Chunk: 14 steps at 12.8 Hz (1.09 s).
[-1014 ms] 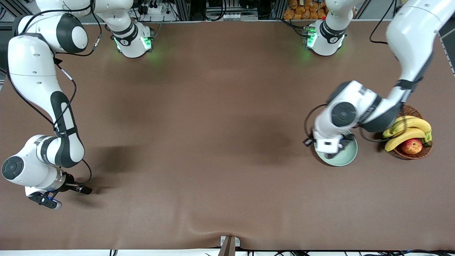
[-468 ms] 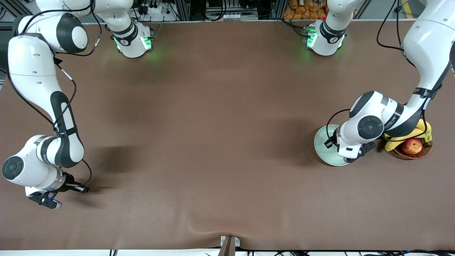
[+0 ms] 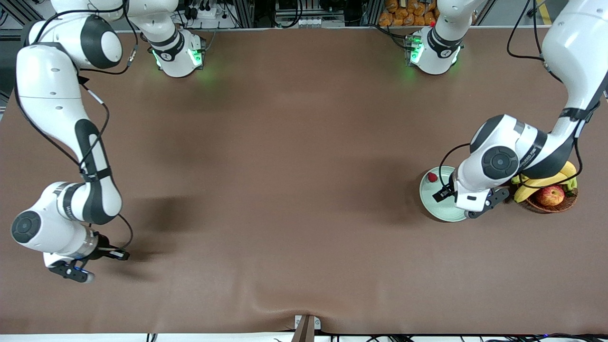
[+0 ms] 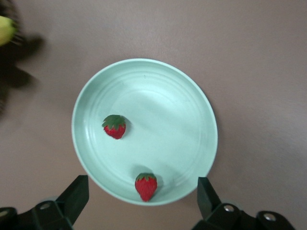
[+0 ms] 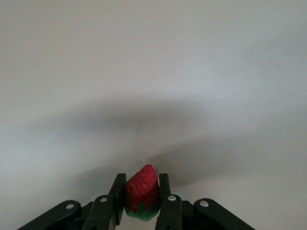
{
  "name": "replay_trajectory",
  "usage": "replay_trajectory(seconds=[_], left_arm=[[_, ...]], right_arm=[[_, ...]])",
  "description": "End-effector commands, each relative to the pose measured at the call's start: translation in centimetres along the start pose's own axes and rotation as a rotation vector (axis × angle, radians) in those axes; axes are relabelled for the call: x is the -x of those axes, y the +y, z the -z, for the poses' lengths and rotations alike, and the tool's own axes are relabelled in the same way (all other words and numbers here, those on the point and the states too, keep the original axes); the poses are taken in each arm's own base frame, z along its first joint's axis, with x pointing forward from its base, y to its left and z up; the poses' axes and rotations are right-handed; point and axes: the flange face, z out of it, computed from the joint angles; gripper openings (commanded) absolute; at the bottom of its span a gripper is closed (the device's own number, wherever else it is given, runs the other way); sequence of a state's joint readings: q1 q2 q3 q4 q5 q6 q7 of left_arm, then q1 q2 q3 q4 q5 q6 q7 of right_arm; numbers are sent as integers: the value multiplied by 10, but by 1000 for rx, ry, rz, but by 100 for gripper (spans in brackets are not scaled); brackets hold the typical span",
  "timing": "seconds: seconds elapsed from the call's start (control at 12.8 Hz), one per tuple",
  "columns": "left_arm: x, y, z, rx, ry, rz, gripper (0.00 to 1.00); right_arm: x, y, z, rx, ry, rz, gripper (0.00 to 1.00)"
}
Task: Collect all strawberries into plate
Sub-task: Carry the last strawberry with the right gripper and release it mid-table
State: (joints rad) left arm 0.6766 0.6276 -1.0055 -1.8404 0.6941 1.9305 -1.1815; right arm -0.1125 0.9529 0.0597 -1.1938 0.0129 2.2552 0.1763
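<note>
**A:** While the left arm's black two-finger gripper (image 4: pixel 139 201) was held over the round, shallow, pale mint-green plate (image 4: pixel 192 96), how were its fingers (image 4: pixel 76 196) set?

**B:** They were spread wide, with nothing caught between them. Two tiny red strawberries with green leafy caps were seen lying on the plate: one (image 4: pixel 115 126) toward the middle, the other (image 4: pixel 146 186) close to the rim. They were apart from each other.

**A:** Where was the plate placed on the brown table (image 3: pixel 285 166)?

**B:** It (image 3: pixel 430 199) was found toward the left arm's end of the table, just beside a brown wicker basket (image 3: pixel 565 202) in which yellow bananas (image 3: pixel 567 171) and a red-yellow apple (image 3: pixel 550 195) were kept. In the front view only one berry (image 3: pixel 432 177) could be made out on the plate; the rest was covered by the arm.

**A:** And the right arm's gripper (image 5: pixel 141 199)?

**B:** It (image 3: pixel 76 271) was held low toward the right arm's end of the table, well apart from the plate. Its fingers (image 5: pixel 116 194) were pressed onto a third small red strawberry (image 5: pixel 142 188), which was pinched between them with its green cap toward the wrist. Whether the berry was touching the table could not be told
</note>
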Motion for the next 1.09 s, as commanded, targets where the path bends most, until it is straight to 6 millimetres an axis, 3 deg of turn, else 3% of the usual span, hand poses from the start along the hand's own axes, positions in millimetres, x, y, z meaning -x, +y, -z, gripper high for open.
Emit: replay_trajectory(seconds=[0.0, 0.23, 0.31, 0.47, 0.62, 0.78, 1.01], left_arm=[[0, 0, 36, -7, -19, 28, 100], [4, 4, 60, -12, -18, 21, 100], [5, 5, 66, -8, -19, 20, 100], [4, 6, 79, 12, -39, 33, 100], [6, 8, 92, 7, -49, 34, 100], [15, 13, 100, 7, -61, 17, 100], [27, 19, 109, 28, -94, 14, 100]], right_arm=[[12, -67, 34, -64, -12, 55, 0], [50, -179, 44, -144, -31, 127, 0], [72, -225, 46, -145, -32, 156, 0], [114, -296, 47, -158, -37, 200, 0], [168, -376, 53, -200, -8, 232, 0], [238, -452, 59, -243, 12, 276, 0], [337, -527, 51, -256, 34, 376, 0]])
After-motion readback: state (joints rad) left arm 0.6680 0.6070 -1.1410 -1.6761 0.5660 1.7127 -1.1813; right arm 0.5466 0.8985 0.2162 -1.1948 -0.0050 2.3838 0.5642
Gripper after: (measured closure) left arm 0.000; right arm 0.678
